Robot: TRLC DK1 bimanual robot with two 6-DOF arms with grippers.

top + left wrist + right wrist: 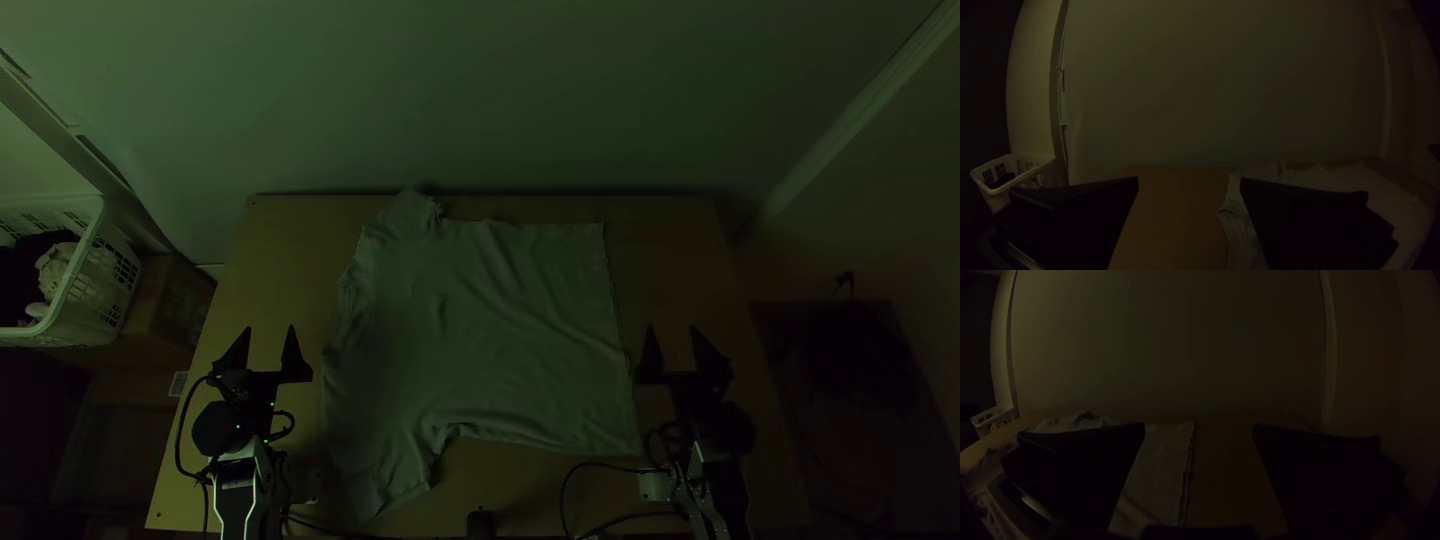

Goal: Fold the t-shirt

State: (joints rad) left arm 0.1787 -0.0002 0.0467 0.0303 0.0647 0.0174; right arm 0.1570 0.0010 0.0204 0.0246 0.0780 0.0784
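While my left tool [270, 340] sits at 9 o'clock from the shirt [480, 330] and my right tool [671, 340] at 3 o'clock, just beside the hem [613, 300], I have the fingers of both parted with nothing between them. I see the shirt spread over the middle of the desk [290, 230], lightly wrinkled, one sleeve [405, 213] at its 11 o'clock near the far edge and the other sleeve [388, 480] at 7 o'clock. Beyond the desk, at 10 o'clock, I make out a white basket [100, 300] holding clothes [55, 268].
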